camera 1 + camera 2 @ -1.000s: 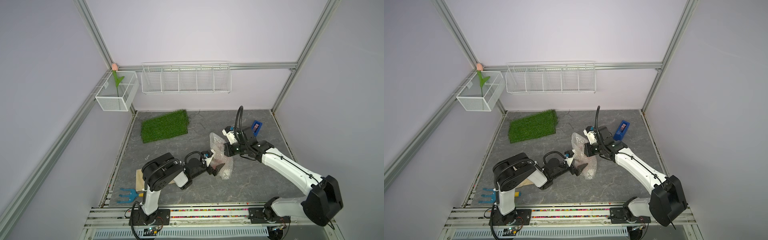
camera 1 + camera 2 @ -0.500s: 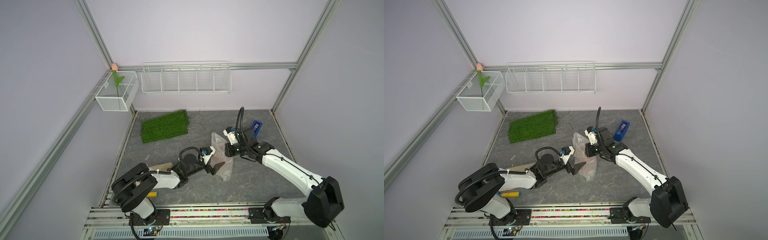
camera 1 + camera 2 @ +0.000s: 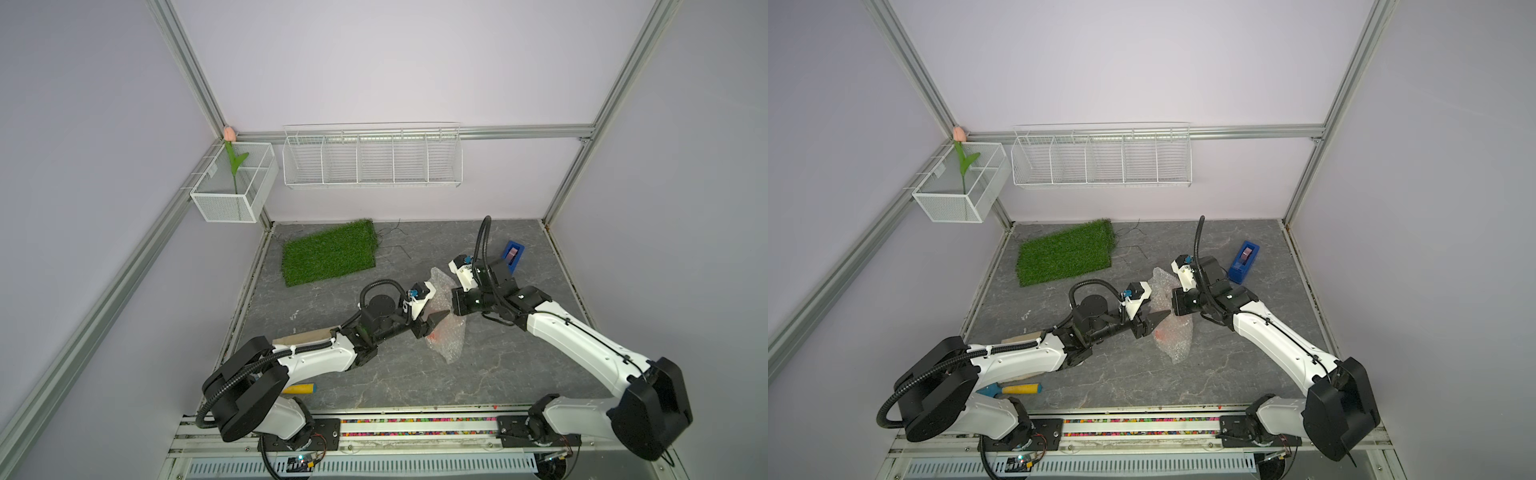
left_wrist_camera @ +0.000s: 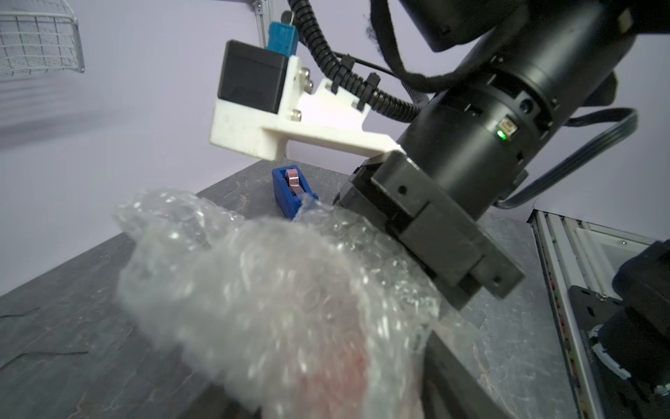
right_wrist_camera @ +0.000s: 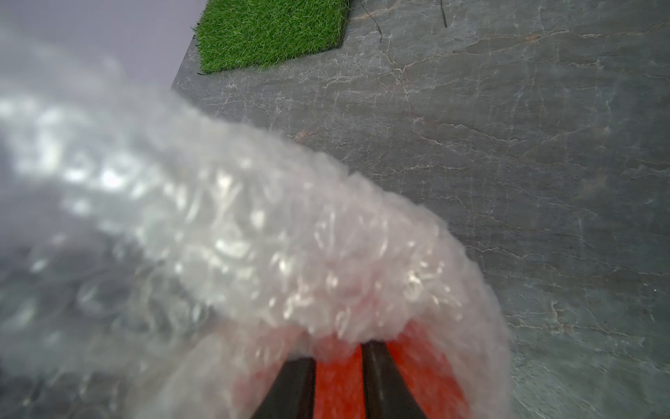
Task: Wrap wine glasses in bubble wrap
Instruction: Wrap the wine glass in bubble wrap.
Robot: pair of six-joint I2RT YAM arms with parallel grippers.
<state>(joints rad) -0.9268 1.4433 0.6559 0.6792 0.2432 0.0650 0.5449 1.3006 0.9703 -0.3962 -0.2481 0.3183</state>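
The red-orange wine glass (image 3: 434, 336) (image 3: 1162, 332) lies mid-table inside the crumpled clear bubble wrap (image 3: 451, 347) (image 3: 1177, 347); only blurred red shows through. My left gripper (image 3: 432, 325) (image 3: 1152, 323) reaches in from the left. In the left wrist view its fingers (image 4: 447, 362) press on both sides of the wrapped bundle (image 4: 290, 297). My right gripper (image 3: 451, 318) comes in from the right. In the right wrist view its gripper (image 5: 339, 348) stands narrow, its tips buried under a fold of the wrap (image 5: 290, 254), red glass (image 5: 339, 384) behind them.
A green grass mat (image 3: 330, 253) lies at the back left. A blue tape dispenser (image 3: 513, 255) (image 4: 290, 192) stands just behind the right arm. A yellow-handled tool (image 3: 299, 388) and a tan block (image 3: 303, 336) lie under the left arm. Wire baskets (image 3: 372, 156) hang on the wall.
The left arm has stretched out low along the table and its jaws have narrowed from wide open onto the wrapped bundle. The right gripper has stayed in place.
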